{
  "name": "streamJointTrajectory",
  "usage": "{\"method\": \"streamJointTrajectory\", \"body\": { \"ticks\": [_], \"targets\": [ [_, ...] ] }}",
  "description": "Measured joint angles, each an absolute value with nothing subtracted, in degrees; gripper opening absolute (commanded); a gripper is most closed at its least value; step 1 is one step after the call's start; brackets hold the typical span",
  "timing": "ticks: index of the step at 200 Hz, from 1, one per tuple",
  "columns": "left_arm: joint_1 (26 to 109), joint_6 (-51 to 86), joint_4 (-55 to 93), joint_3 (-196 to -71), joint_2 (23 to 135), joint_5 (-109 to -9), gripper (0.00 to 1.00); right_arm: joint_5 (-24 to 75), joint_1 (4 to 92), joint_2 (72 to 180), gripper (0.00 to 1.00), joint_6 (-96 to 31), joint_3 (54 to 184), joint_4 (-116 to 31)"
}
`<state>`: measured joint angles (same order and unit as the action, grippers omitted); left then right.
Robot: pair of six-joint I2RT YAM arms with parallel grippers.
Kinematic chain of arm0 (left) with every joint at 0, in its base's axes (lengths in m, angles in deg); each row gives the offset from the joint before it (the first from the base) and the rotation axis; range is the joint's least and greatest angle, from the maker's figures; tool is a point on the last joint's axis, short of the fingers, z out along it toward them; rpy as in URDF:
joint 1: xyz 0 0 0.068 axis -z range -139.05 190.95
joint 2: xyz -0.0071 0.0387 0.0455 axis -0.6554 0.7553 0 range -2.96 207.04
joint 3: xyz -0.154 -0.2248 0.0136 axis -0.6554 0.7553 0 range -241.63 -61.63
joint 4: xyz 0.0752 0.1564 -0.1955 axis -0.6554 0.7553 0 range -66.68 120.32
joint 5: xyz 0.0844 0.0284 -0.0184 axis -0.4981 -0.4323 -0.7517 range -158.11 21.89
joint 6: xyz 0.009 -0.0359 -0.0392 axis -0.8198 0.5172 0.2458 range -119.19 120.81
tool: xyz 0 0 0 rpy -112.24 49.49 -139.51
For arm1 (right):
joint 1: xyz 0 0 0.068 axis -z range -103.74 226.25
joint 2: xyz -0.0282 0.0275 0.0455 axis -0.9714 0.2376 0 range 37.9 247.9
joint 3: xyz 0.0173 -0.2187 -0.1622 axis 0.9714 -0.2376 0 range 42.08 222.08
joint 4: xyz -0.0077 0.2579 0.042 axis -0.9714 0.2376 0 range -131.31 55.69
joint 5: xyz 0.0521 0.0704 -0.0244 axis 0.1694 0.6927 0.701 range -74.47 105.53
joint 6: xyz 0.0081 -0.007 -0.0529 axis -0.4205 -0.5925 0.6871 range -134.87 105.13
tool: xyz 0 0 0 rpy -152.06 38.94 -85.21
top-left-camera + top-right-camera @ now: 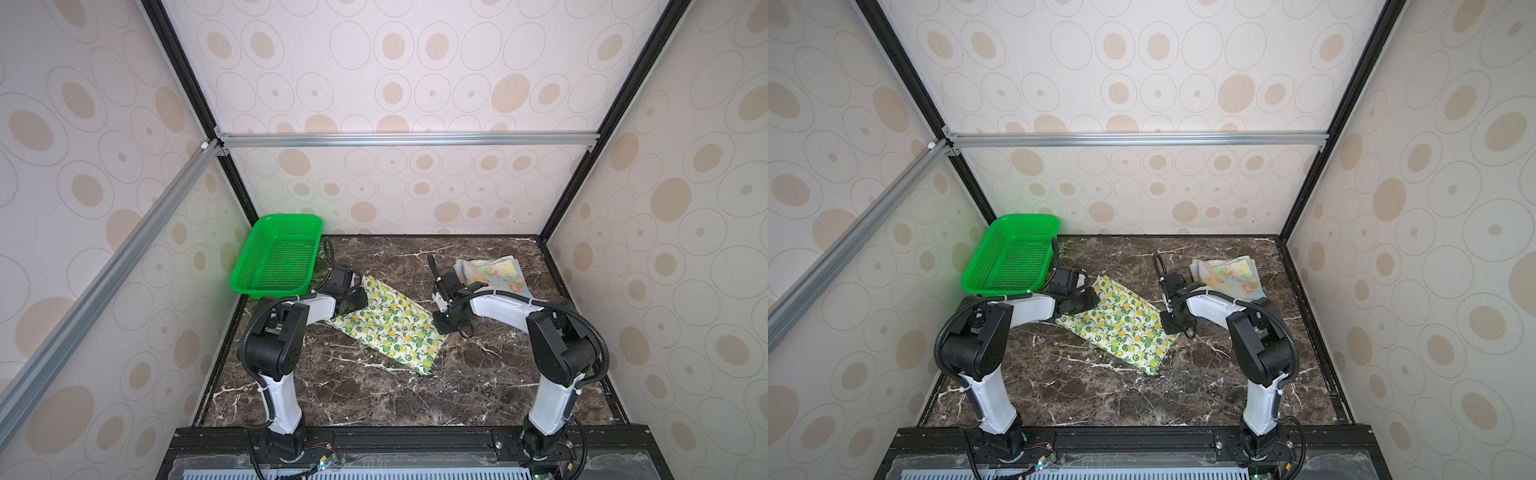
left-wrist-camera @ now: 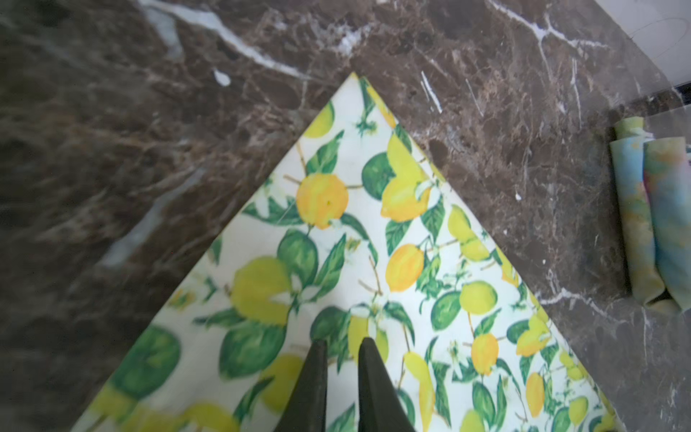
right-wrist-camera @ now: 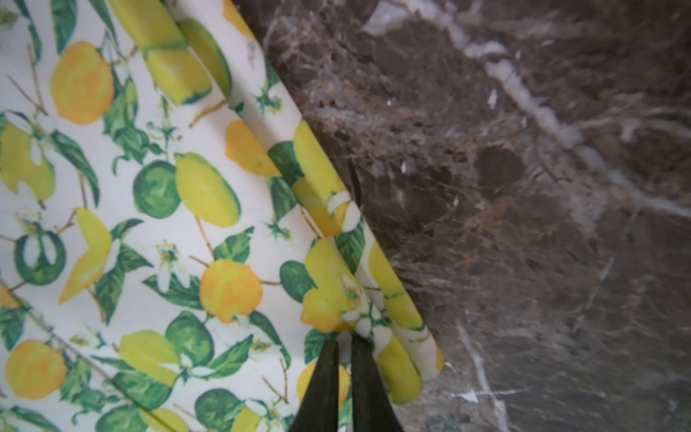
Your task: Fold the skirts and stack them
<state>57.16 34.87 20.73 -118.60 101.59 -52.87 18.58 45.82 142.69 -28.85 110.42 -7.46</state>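
Note:
The cream lemon skirt (image 1: 386, 328) (image 1: 1121, 328) lies folded flat and skewed mid-table. My left gripper (image 1: 353, 301) (image 2: 342, 342) sits low on its far left corner, fingers nearly together with lemon cloth (image 2: 336, 243) in the narrow slit. At the skirt's right edge my right gripper (image 1: 439, 326) (image 3: 346, 340) is shut on a puckered fold of the layered hem (image 3: 374, 299). The pastel skirt (image 1: 492, 274) (image 1: 1227, 276) (image 2: 650, 224) rests folded at the back right, untouched.
A green mesh basket (image 1: 291, 217) stands tilted against the back left corner, just behind the left wrist. The dark marble table (image 1: 374, 395) is walled in on three sides by patterned panels.

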Motion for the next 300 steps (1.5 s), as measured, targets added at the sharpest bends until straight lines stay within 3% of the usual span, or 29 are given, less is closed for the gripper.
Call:
{"method": "streamJointTrajectory", "body": {
  "ticks": [65, 151, 209, 300],
  "targets": [
    [57.16, 32.95, 25.91, -111.84, 87.82, -56.65, 0.18, 24.21, 38.48, 132.70, 0.09, -35.91, 105.52, -10.17],
    [57.20, 34.50, 23.49, -101.92, 87.01, -56.19, 0.17, 25.81, 38.32, 134.15, 0.07, -42.90, 98.55, -14.98],
    [59.21, 35.16, 23.79, -97.61, 83.23, -56.80, 0.17, 24.70, 38.74, 137.84, 0.07, -40.98, 100.19, -14.98],
    [69.57, 42.59, 30.70, -89.46, 70.51, -57.20, 0.19, 19.60, 41.58, 142.26, 0.08, -31.54, 109.02, -10.06]
  ]
}}
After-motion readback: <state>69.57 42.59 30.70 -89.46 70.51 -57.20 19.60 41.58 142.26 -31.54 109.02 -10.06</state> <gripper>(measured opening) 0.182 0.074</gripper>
